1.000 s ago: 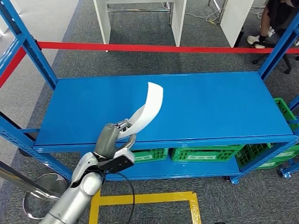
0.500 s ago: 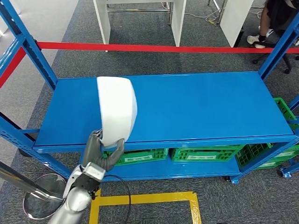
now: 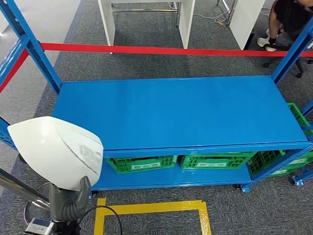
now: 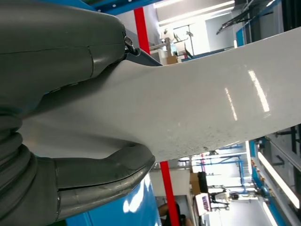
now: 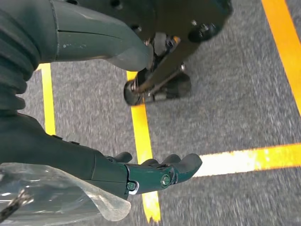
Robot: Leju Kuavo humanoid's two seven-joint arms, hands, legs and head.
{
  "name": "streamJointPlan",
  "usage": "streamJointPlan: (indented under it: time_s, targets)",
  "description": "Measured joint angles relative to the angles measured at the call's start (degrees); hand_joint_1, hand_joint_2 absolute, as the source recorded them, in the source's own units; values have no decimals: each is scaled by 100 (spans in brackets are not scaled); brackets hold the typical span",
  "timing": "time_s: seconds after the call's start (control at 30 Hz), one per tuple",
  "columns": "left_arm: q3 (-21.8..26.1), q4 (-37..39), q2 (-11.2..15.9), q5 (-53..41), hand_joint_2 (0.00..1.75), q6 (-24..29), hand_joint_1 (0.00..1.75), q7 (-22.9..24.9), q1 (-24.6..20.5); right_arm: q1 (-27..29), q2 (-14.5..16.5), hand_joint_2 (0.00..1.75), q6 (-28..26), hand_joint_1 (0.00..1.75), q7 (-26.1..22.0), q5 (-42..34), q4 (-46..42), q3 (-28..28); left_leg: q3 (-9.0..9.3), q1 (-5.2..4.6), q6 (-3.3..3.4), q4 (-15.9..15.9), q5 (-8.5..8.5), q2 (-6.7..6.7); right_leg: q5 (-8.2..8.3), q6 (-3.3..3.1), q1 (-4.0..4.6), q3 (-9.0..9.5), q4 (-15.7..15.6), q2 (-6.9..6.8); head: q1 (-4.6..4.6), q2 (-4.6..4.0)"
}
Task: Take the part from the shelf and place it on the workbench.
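Note:
The part (image 3: 55, 152) is a large white curved shell, close to the camera at the lower left of the head view, off the blue shelf (image 3: 177, 112). My left hand (image 3: 68, 203) grips it from below, the thumb up against its lower edge. In the left wrist view the part (image 4: 199, 94) runs across the picture, clamped between the thumb (image 4: 106, 174) and the rest of my left hand (image 4: 64, 52). My right hand (image 5: 149, 174) hangs over the floor with its fingers apart and nothing in them.
The shelf's top board is bare. Green crates (image 3: 215, 160) sit on the lower level. Red tape (image 3: 166, 50) runs behind the shelf, with white table legs (image 3: 107, 22) and a seated person (image 3: 288, 19) beyond. Yellow floor lines (image 3: 151, 209) and a chrome stand (image 3: 14, 188) lie near my feet.
My left hand has drawn the part off the shelf, down and to the left, much closer to the camera. The part has turned its broad face up.

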Motion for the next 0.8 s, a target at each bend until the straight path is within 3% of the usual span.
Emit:
streamJointPlan:
  time_s: [0.03, 0.07, 0.13, 0.2, 0.3, 0.37, 0.43, 0.47, 0.5, 0.53, 0.57, 0.6, 0.67, 0.7, 0.8]
  targets:
    - [65, 0, -34, -22, 175, -42, 175, -5, 32, 9, 8, 175, 62, 0, -19, 2, 0, -31, -1, 4, -7, 9, 2, 1, 153, 7, -6, 55, -118, -5, 1, 0]
    - [123, 0, -71, -37, 175, -84, 175, -12, 56, 13, 12, 175, 114, 0, -36, 7, -1, -61, -1, 11, -21, 25, 0, 1, 380, 15, -17, 214, -452, -14, 2, 0]
    - [234, 0, -148, -50, 175, -158, 175, -26, 88, 6, 24, 175, 190, 0, -58, 22, -2, -117, -25, 10, -82, 77, -7, -5, 671, 3, -20, 582, -1162, -26, 6, 0]
    - [313, -4, -204, -70, 175, -208, 175, -35, 110, 2, 41, 175, 239, 0, -68, 43, -4, -165, -63, -7, -163, 135, 7, -13, 713, -52, -4, 720, -1441, -17, 7, -1]
    - [382, -9, -248, -113, 175, -239, 175, -38, 131, 26, 49, 175, 276, 0, -71, 62, -5, -221, -116, 6, -258, 205, -14, -19, 767, -182, -2, 631, -1447, -18, 8, -1]
    - [422, -9, -270, -136, 175, -243, 175, -38, 141, 33, 51, 175, 286, 0, -72, 67, -7, -250, -237, 26, -319, 530, -350, -25, 838, -289, -9, 541, -1458, -39, -13, 0]
    - [446, -9, -283, -149, 175, -243, 175, -38, 148, 34, 51, 175, 289, 0, -73, 69, -11, -272, -432, 39, -363, 1200, -848, -28, 917, -340, 11, 452, -1449, -54, -41, 0]
    - [452, -9, -287, -149, 175, -242, 175, -38, 151, 37, 51, 175, 291, 0, -73, 70, -13, -284, -489, 43, -369, 1497, -993, -27, 957, -347, 25, 400, -1443, -61, -50, 0]
    - [455, -9, -290, -149, 175, -240, 175, -38, 153, 39, 51, 175, 292, 0, -73, 71, -13, -296, -470, 44, -362, 1637, -1019, -27, 995, -350, 40, 347, -1436, -67, -49, 0]
    - [457, -9, -293, -148, 175, -239, 175, -38, 154, 41, 51, 175, 292, 0, -73, 72, -13, -307, -353, 42, -340, 1561, -930, -28, 1028, -351, 56, 301, -1430, -69, -51, 0]
    - [458, -9, -298, -148, 175, -238, 175, -38, 154, 41, 51, 175, 293, 0, -73, 72, -13, -317, -143, 34, -302, 1274, -766, -29, 1059, -352, 73, 264, -1426, -69, -50, -1]
    - [460, -10, -303, -148, 175, -238, 175, -38, 152, 41, 54, 175, 293, 0, -73, 77, -13, -325, 119, 19, -245, 850, -610, -32, 1090, -351, 83, 237, -1424, -65, -48, -1]
    - [461, -15, -312, -153, 175, -231, 175, -38, 151, 38, 66, 175, 300, 0, -71, 96, -14, -334, 534, -18, -153, 116, -459, -36, 1159, -319, 97, 191, -1426, -59, -46, -1]
    - [462, -20, -316, -156, 175, -224, 175, -38, 151, 37, 72, 175, 306, 0, -70, 111, -15, -343, 613, -37, -128, -63, -451, -38, 1199, -290, 89, 170, -1430, -58, -45, 0]
    - [463, -26, -331, -176, 175, -182, 175, -38, 151, 45, 73, 175, 346, 0, -68, 185, -21, -398, 566, -50, -110, -168, -342, -25, 1274, -182, 71, 125, -1447, -55, -47, 0]
